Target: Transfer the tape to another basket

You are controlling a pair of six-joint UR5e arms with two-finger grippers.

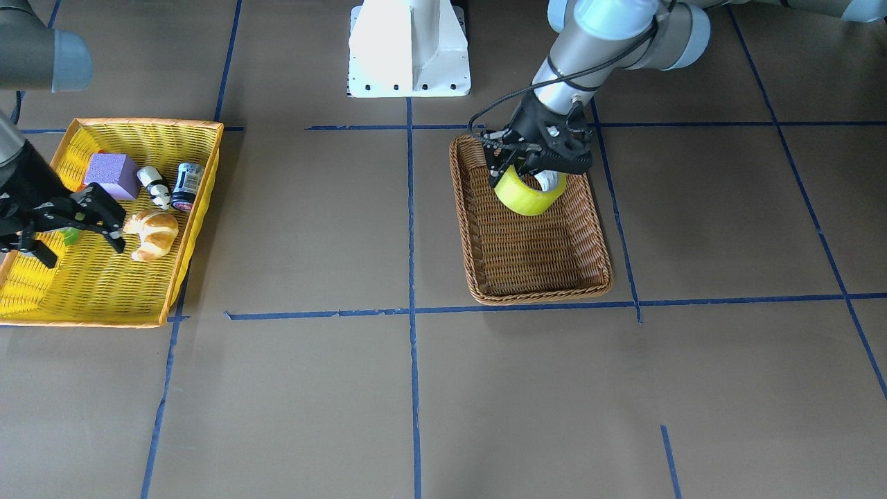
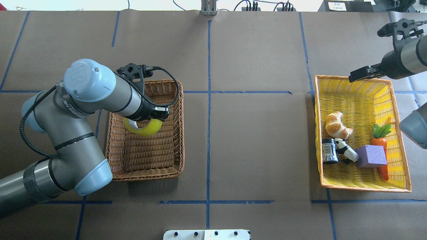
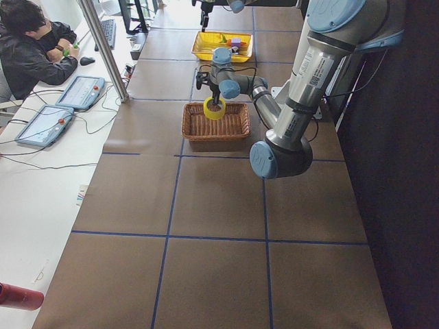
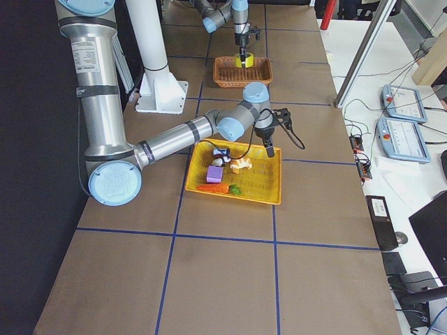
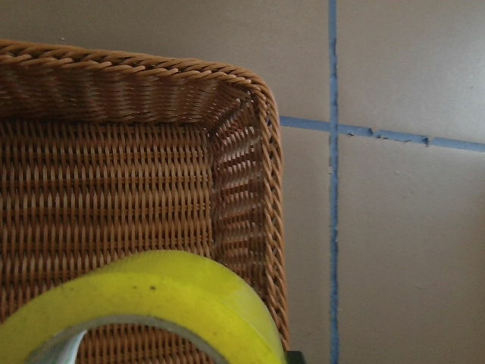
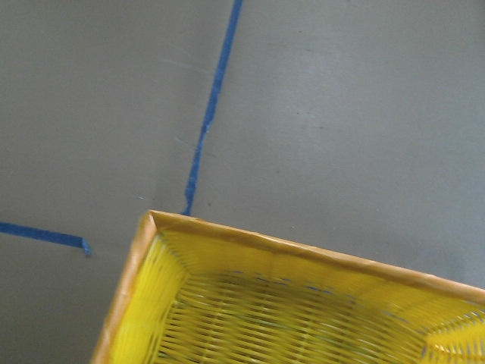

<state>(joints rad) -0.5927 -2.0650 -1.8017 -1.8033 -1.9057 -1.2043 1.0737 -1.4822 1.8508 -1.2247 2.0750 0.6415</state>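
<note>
- The tape [image 5: 151,296] hangs tilted over the brown basket [image 5: 250,98], near one corner.
- The left pincer [image 1: 532,174], with its arm bent downward, is clamped on the tape.
- The right pincer [image 1: 75,239] hovers with fingers apart over the yellow basket [image 1: 149,123].

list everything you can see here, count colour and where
tape: 1, translucent yellow, over the wicker basket, gripped
wicker basket: 1, brown, on the robot's left half of the table
mesh basket: 1, yellow with orange rim, on the robot's right
croissant: 1, golden, in mesh basket
can: 1, dark, in mesh basket
toy animal: 1, black and white, beside the can
block: 1, purple, in mesh basket
carrot: 1, orange, green top, in mesh basket
table: 1, brown, blue tape lines
left pincer: black, shut on tape
right pincer: black, open, over mesh basket
</note>
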